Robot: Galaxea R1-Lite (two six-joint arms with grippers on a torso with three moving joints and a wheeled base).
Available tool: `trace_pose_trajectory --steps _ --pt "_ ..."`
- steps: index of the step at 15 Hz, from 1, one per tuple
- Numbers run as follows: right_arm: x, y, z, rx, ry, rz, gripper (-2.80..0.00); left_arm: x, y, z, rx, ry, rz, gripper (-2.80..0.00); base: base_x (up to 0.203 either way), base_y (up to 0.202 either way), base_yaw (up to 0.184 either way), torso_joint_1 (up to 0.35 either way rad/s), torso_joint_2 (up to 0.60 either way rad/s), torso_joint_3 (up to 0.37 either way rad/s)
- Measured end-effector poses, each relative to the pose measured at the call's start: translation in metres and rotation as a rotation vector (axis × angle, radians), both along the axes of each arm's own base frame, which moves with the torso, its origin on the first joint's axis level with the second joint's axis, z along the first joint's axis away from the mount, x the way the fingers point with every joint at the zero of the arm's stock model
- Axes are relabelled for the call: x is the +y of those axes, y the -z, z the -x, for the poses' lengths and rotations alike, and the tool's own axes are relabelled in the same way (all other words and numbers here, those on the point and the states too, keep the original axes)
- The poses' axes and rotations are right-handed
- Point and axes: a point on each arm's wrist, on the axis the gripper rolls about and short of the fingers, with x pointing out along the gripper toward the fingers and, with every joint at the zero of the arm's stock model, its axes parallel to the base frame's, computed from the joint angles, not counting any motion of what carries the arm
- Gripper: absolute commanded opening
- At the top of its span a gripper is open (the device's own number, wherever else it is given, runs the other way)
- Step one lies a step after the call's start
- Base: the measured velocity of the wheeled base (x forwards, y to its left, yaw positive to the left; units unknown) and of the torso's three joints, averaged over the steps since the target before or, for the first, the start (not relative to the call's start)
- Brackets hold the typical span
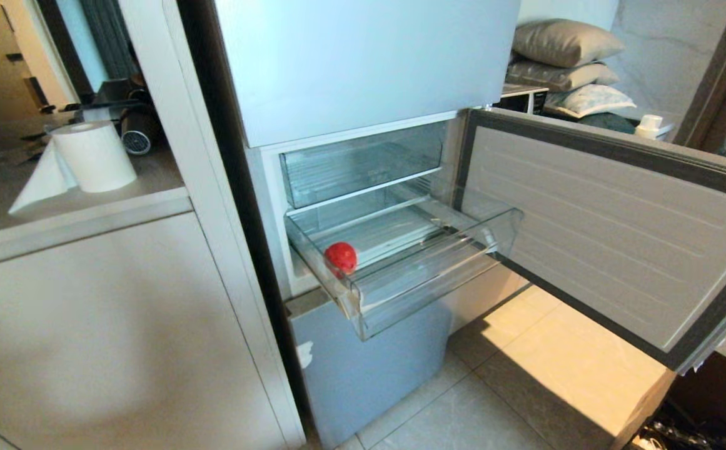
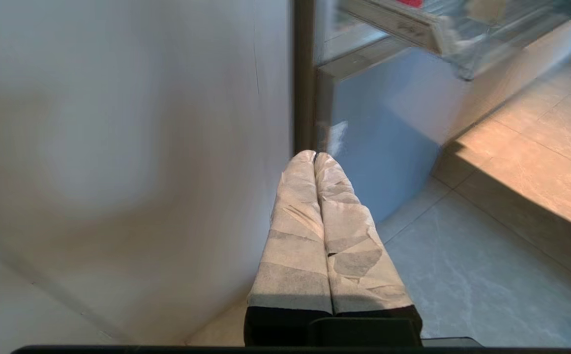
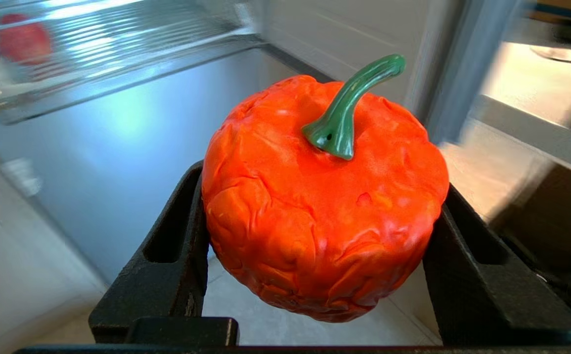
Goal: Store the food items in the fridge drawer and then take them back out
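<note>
1. Right gripper [image 3: 322, 216] has its black jaws clamped on a lumpy orange-red pumpkin-like toy with a curved green stem [image 3: 324, 196], held below the drawer's level.
2. Left gripper [image 2: 315, 157] hangs low beside the cabinet, its taped fingers pressed together on nothing.
3. The wide clear plastic fridge drawer [image 1: 425, 287] stands pulled out.
4. A round red fruit [image 1: 341, 257] sits in the drawer's front left corner.
5. The fridge's middle door [image 1: 613, 231] is swung wide open.
</note>
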Motion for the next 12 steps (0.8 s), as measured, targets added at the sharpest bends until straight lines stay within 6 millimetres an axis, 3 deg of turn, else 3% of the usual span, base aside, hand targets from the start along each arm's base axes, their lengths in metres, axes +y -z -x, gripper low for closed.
trace_pose_trajectory --steps 8,12 --pt "0.0000 0.0003 0.0001 0.000 0.000 0.001 -2.80 0.0000 0.0000 0.0000 0.000 0.000 0.000 -2.80 -0.001 -0.009 0.171 0.001 0.00 0.001" --pt "0.0001 -0.0005 -0.0020 0.027 -0.004 0.016 -2.80 0.0000 0.0000 0.0000 0.000 0.000 0.000 -2.80 0.000 -0.003 0.049 0.003 0.00 -0.001"
